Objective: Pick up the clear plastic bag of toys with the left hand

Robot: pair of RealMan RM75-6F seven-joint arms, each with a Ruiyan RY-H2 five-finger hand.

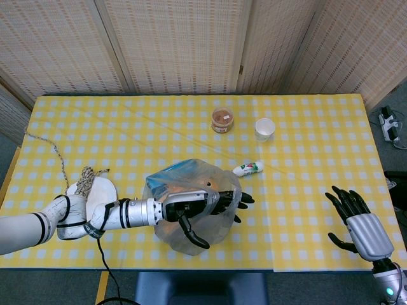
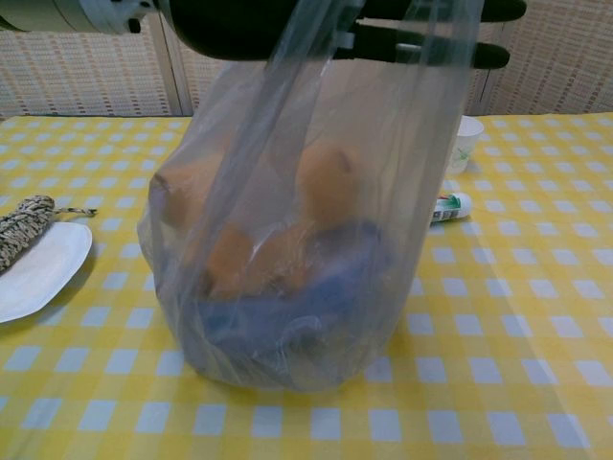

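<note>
The left hand point(image 1: 197, 206) gripped the clear plastic bag of toys point(image 2: 297, 249) by its top — fingers threaded through; the right hand point(image 1: 356, 219) lay empty, fingers spread.

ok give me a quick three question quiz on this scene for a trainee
1. True or false: the left hand holds the clear plastic bag of toys by its top.
2. Multiple choice: what lies nearest the paper cup on the checked tablecloth?
A. the white plate
B. the small white bottle lying on its side
C. the rope coil
3. Fill in: the right hand holds ____.

Key: 1 true. 2 B. 3 nothing; its fingers are spread, near the table's right front corner, apart from the bag.
</note>
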